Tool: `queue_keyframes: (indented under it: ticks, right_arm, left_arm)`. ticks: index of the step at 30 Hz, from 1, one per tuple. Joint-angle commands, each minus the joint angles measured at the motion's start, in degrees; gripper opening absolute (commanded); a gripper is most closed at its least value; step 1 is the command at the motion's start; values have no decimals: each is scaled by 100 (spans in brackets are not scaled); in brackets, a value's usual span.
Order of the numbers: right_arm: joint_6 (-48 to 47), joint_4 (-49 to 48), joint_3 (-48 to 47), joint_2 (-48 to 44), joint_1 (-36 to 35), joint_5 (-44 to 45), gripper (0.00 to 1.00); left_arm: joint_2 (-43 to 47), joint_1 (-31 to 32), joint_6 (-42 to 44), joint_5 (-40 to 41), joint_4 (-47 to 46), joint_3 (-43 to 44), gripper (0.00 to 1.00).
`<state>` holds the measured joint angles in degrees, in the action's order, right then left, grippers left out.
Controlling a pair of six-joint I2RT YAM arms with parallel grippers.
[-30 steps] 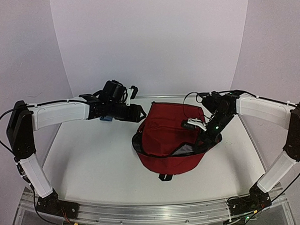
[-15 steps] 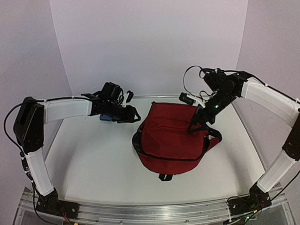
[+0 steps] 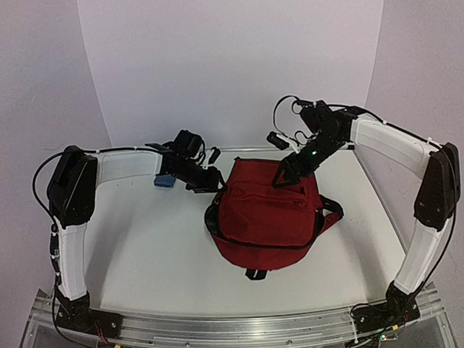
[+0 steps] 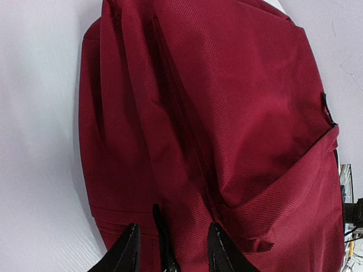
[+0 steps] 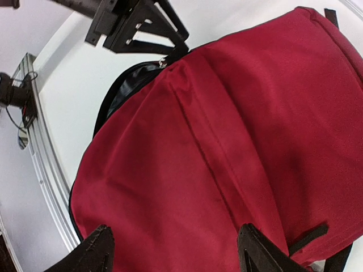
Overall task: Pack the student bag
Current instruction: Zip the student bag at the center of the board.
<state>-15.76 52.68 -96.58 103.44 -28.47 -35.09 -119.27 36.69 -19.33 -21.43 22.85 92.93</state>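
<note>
Bag first: we see the student bag (image 3: pixel 264 215) sitting at the middle of the tabletop (image 3: pixel 143 255), with a black strap loop (image 3: pixel 256 274) at its near edge. Farther back, the left gripper (image 3: pixel 213 181) meets the bag's far left edge, jaws apart with a thin black tab (image 4: pixel 160 229) between them. The right gripper (image 3: pixel 280 179) hangs over the far top, jaws spread wide.

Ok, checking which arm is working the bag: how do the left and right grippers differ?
The left gripper is narrowly open around a black tab on the bag; the right gripper is spread wide over plain red fabric. The left gripper sits at the bag's left edge, the right gripper at its far edge. Both are open and point at the bag.
</note>
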Motion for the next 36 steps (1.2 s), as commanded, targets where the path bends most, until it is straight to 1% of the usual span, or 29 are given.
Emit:
queue_keyframes:
  ticks: [1, 4, 12, 17, 23, 27, 36]
  right_arm:
    - [411, -449, -280, 188, -8, 269, 73]
    - [489, -546, -328, 336, -109, 445, 74]
    - [659, -865, -714, 851, -533, 1266, 80]
    - [714, -922, -1058, 1242, -731, 1738, 82]
    - [565, -968, -1294, 1521, -1064, 2386, 85]
    - [518, -986, -1417, 1678, -1227, 2636, 87]
    - [399, -1034, -1664, 2088, -1346, 3178, 86]
  left_arm:
    - [-178, -69, 22, -161, 126, 387, 36]
    - [-217, -74, -5, -233, 112, 373, 33]
    - [-229, -74, -71, -475, -27, 306, 22]
    - [-267, -81, -103, -484, -2, 310, 23]
    - [-240, -119, -176, -483, -16, 175, 22]
    - [-212, -127, -203, -512, -65, 52, 20]
    - [-80, -152, -238, -535, -116, -168, 15]
